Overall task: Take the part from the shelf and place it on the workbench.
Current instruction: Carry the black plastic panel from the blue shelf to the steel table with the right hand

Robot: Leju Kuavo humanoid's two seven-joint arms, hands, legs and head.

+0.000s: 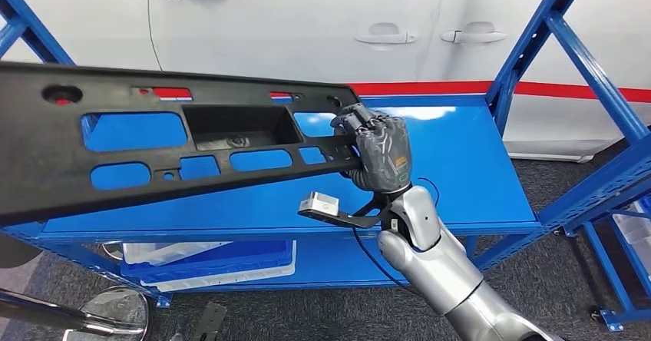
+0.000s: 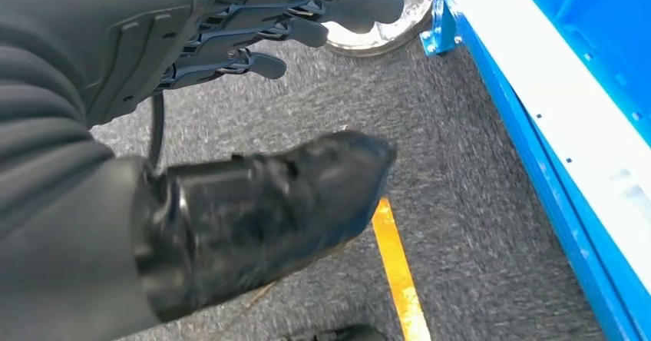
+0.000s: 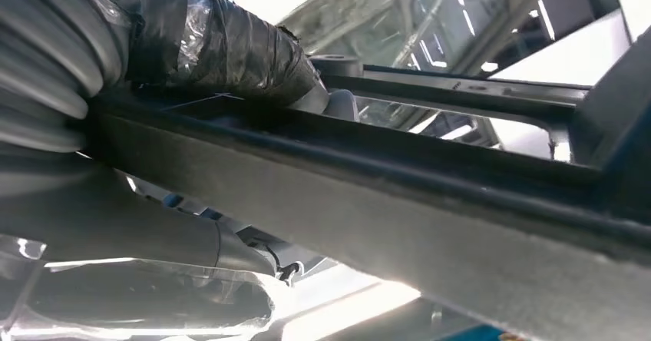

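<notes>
now the right hand (image 1: 381,150) grips one end of the long black part (image 1: 153,137) above the blue shelf (image 1: 460,157); it stretches sideways toward the left hand (image 2: 253,34), which hangs low, fingers loose, holding nothing

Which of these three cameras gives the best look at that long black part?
The head view: the black part shows along its length with cutouts, its end held by the right hand. The right wrist view shows a close blurred edge.

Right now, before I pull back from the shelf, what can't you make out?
- Long black plastic part: its left end is cut off by the head view's edge.
- Right robot hand: the part hides its fingertips.
- Left robot hand: open over grey carpet, blurred.
- Workbench: cannot tell where.
</notes>
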